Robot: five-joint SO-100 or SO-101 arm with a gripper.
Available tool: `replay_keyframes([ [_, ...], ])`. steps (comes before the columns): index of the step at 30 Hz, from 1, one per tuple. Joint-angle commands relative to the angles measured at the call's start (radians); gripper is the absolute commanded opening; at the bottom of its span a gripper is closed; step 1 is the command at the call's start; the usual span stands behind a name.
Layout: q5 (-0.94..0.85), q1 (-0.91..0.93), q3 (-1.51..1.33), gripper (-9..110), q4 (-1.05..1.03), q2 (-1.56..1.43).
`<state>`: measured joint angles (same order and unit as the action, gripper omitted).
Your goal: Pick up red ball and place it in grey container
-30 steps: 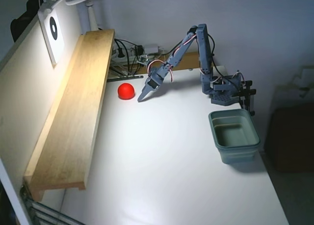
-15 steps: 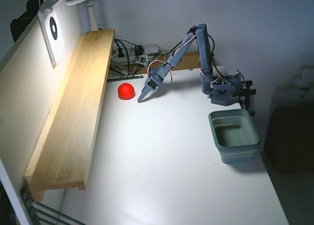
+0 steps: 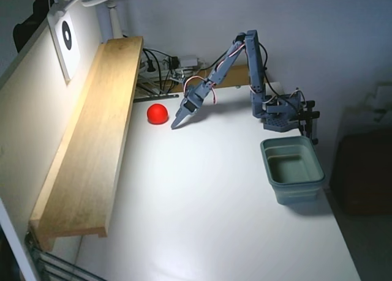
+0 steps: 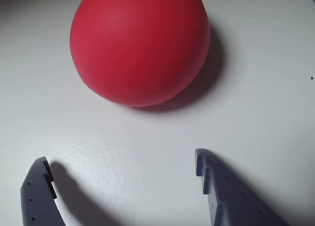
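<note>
Wrist view: the end effector [image 4: 120, 169] has its two fingers spread wide with nothing between them; their tips rest low over the white bench [image 4: 266, 83], and the red ball [image 4: 140, 43] sits just ahead of the gap, apart from both.
Fixed view: the red ball [image 3: 157, 113] lies on the bench [image 3: 208, 220] beside the wooden shelf [image 3: 92, 140], just left of the end effector [image 3: 177, 123]; the grey container [image 3: 292, 169] stands well apart at the right, near the arm's base, and looks empty.
Step in hand: likely the final approach, grasp not yet made.
Risk, push-away: a smooth sphere rolls freely; if a fingertip touches first as the arm advances, the ball could roll toward the shelf.
Risk, off-centre grip: the ball sits slightly right of the gap's middle in the wrist view; closing there may squeeze it out.
Risk, scraping: fingertips so near the surface could drag on it.
Risk, carry: a shallow pinch may drop the ball on the long swing across.
</note>
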<state>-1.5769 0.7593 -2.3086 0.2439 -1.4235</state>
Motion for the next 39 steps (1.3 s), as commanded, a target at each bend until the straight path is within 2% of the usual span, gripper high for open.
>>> replay_keyframes([
  [1, 0.006, -0.004, 0.041, 38, 0.033, -0.002],
  [39, 0.006, -0.004, 0.212, 38, -0.014, 0.128],
])
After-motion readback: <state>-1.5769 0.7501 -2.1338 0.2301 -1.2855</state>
